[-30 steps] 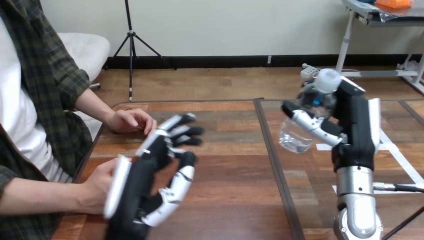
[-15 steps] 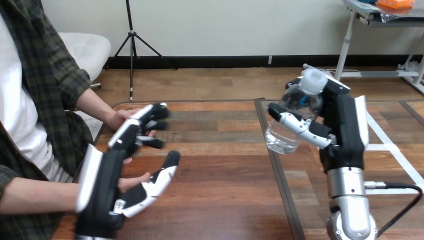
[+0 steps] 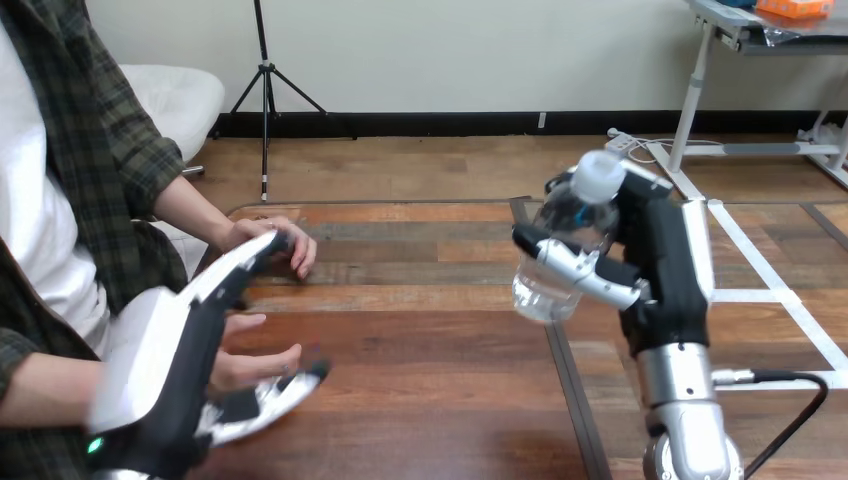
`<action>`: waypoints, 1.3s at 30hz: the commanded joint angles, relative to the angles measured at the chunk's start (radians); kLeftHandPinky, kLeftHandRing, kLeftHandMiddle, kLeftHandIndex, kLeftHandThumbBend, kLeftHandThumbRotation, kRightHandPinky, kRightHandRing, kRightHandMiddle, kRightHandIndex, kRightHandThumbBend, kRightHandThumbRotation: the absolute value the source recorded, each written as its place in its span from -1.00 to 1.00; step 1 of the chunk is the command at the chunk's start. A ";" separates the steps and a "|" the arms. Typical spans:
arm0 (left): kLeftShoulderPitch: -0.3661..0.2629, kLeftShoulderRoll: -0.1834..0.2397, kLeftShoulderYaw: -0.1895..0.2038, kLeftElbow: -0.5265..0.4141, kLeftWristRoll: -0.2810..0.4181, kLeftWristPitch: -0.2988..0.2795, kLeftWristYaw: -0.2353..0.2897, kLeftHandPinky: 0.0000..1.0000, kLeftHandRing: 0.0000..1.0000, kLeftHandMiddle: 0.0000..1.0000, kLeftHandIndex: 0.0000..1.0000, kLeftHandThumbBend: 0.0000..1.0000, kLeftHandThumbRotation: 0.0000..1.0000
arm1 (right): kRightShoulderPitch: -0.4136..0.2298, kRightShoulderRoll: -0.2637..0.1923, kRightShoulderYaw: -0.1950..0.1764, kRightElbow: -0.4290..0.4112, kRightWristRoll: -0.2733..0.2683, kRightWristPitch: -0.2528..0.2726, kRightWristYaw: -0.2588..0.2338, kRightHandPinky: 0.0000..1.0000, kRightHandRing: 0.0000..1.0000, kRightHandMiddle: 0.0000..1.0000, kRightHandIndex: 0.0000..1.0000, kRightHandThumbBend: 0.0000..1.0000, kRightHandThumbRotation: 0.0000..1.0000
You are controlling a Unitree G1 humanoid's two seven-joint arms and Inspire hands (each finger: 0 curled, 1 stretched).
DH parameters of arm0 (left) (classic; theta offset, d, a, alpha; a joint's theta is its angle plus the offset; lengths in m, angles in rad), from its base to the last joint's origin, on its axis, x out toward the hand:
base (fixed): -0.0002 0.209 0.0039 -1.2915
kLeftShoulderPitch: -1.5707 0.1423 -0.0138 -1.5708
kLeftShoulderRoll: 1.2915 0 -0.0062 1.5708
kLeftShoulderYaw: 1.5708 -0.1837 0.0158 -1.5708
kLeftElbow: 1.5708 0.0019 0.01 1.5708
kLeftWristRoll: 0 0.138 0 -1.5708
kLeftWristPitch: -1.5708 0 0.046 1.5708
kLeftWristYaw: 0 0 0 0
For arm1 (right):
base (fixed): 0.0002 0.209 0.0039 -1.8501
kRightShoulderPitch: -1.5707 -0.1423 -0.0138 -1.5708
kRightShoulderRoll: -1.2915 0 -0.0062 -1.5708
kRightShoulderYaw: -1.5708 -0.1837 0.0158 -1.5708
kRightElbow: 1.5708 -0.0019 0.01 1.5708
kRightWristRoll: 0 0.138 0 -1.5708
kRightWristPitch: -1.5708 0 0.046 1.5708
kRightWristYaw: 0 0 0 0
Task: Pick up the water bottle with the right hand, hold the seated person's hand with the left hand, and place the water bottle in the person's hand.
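Risk starts at the lower left of the frame: your left hand brackets the person's hand without holding it. Its fingers run straight out above that hand, toward the person's other hand, which rests on the desk in the upper left. Its thumb lies below. Nothing is curled round, so count this hand as open. Close too fast and you could pinch, or the person's hand could slip out before the thumb meets it. The straight fingertips also sit right by the other hand, touching or just short, I cannot tell. A sweep upward could knock it.

Across the bare desk, right of centre, the bottle hangs tilted in the air, cap toward the top of the frame, well apart from the person's hand. Your right hand is wrapped round it, thumb across its front, gripping it clear of the desk. The bottle is clear and looks thin-walled. A harder squeeze may crumple it, and a looser one may let it slide down through the fingers as you carry it leftward. If you bring it over before the left hand has closed, the receiving palm may not be steady or facing up, and the bottle would drop to the desk.
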 commanded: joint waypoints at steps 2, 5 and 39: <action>0.052 0.048 0.070 -0.261 0.195 0.180 -0.056 0.51 0.72 0.74 0.64 0.76 -0.91 | -0.046 0.012 0.011 -0.102 0.014 0.000 0.015 -0.27 -0.21 -0.16 -0.15 0.17 -1.00; 0.069 0.057 0.077 -0.301 0.233 0.225 -0.088 0.55 0.74 0.75 0.65 0.81 -0.91 | -0.045 0.015 0.015 -0.103 0.022 0.001 0.024 -0.28 -0.22 -0.16 -0.15 0.15 -1.00; 0.057 0.089 -0.016 -0.476 0.677 0.658 -0.563 0.78 0.83 0.81 0.64 0.92 -0.96 | -0.049 0.035 0.006 -0.079 0.080 -0.001 0.107 -0.30 -0.24 -0.17 -0.16 0.08 -1.00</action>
